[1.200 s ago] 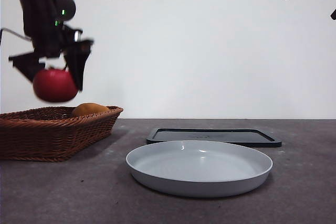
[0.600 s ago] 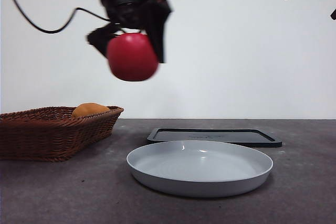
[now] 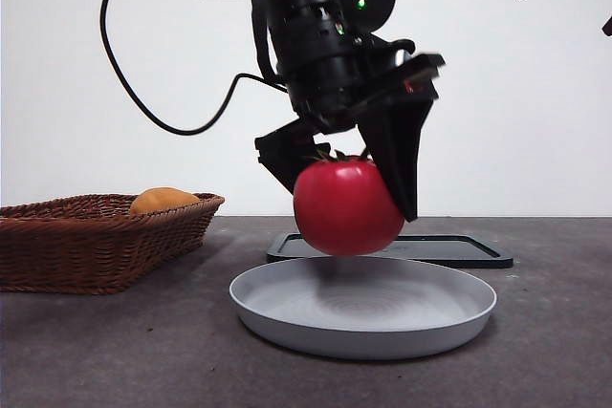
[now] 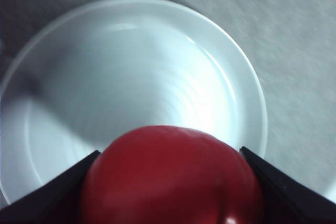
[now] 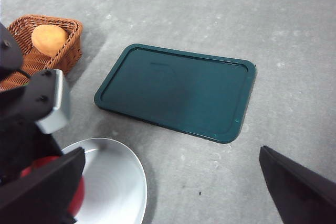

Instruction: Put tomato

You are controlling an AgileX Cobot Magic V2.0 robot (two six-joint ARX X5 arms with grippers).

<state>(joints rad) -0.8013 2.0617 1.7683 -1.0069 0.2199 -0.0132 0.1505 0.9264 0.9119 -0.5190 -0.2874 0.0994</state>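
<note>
One tomato (image 3: pixel 346 205), stem up, round with no clear long axis, hangs just above the plate (image 3: pixel 287 317), clamped between left gripper (image 3: pixel 349 193) fingers. Right gripper (image 5: pixel 173 192) waits, fingers apart, over the table (image 5: pixel 294 35).

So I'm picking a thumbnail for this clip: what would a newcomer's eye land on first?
The glossy red tomato, clamped in the left pincer and hanging just above the pale grey plate at mid-table. Next, the brown wicker basket at the left edge holding an orange fruit, and the dark green tray behind the plate.
</note>
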